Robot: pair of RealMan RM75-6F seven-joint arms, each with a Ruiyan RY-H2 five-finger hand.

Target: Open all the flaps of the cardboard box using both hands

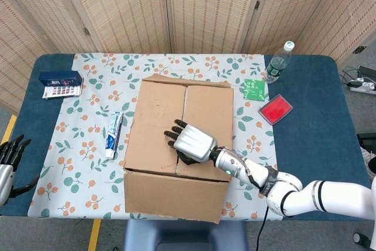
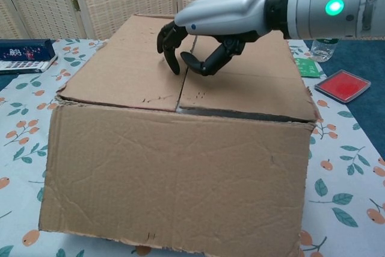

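Note:
The cardboard box (image 1: 155, 119) stands in the middle of the table with its top flaps lying flat and closed; the chest view shows it close up, box (image 2: 174, 167). My right hand (image 1: 191, 143) hovers over the centre seam near the box's front edge. In the chest view the right hand (image 2: 207, 34) has its dark fingers (image 2: 167, 41) hooked down at the seam on the left flap, thumb apart below them, holding nothing. My left hand (image 1: 8, 160) hangs off the table's near left corner, fingers spread and empty.
A toothpaste tube (image 1: 113, 134) lies left of the box. A blue case on a paint set (image 1: 60, 84) sits at the far left. A water bottle (image 1: 278, 63), a green packet (image 1: 254, 89) and a red flat box (image 1: 275, 109) are at the right.

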